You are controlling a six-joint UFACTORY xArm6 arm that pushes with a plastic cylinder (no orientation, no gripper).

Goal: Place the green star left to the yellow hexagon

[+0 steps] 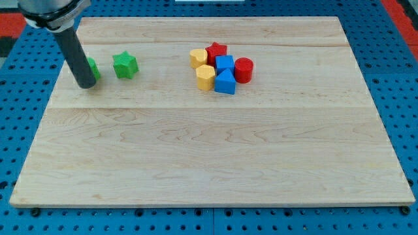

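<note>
The green star (125, 66) lies on the wooden board at the view's upper left. My tip (85, 85) rests on the board to the star's left, touching a second green block (93, 69) that the rod partly hides. The yellow hexagon (206, 77) sits in a cluster near the top centre, well to the star's right. Another yellow block (198, 57) lies just above it.
The cluster also holds a red star-like block (217, 51), a blue cube (225, 64), a blue triangular block (225, 82) and a red cylinder (243, 70). The wooden board (209, 156) lies on a blue perforated surface.
</note>
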